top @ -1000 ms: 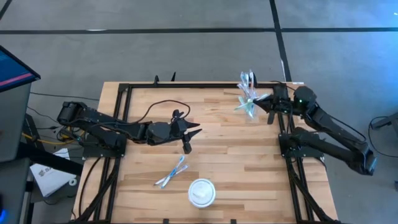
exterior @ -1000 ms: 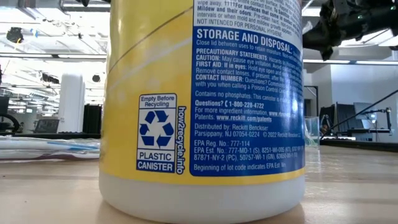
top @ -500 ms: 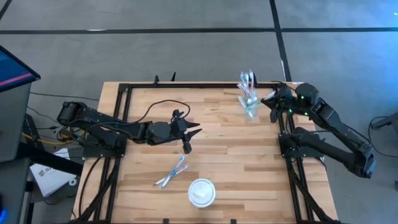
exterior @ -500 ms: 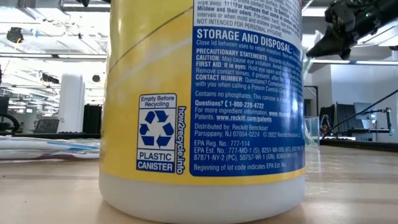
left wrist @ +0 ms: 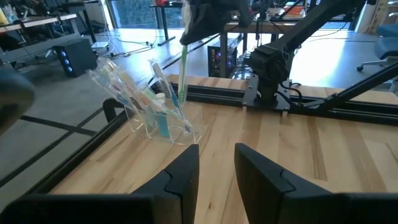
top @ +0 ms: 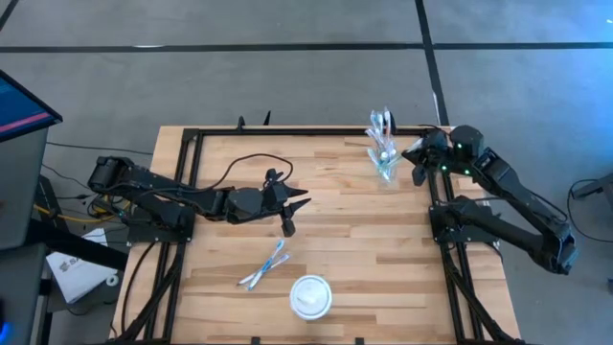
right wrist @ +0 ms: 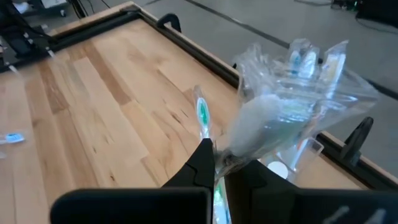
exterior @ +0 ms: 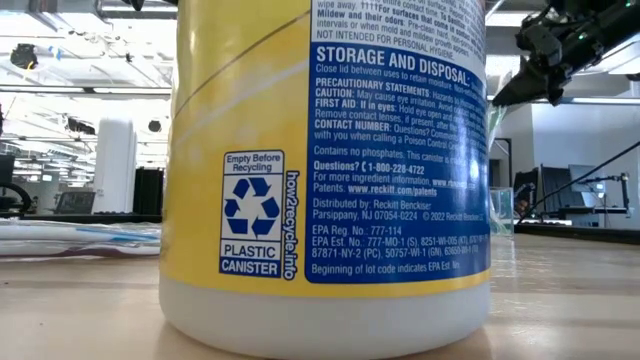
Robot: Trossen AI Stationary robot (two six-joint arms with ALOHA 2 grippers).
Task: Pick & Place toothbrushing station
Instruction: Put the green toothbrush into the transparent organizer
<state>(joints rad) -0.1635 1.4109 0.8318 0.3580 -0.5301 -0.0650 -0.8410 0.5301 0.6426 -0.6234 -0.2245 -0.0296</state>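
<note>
Right gripper jaws pinching seemingly green toothbrush, above tumbler

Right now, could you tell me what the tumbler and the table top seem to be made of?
The tumbler looks like clear, glossy plastic, possibly acrylic: the toothbrushes show through its walls. The table top looks like pale butcher-block wood with a smooth finish: parallel strips and grain are visible.

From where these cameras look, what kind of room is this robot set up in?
Probably a robotics lab or workshop, not a home. The wooden table sits in a black metal frame on a grey concrete floor, and behind it stretch ceiling strip lights and benches loaded with equipment.
</note>
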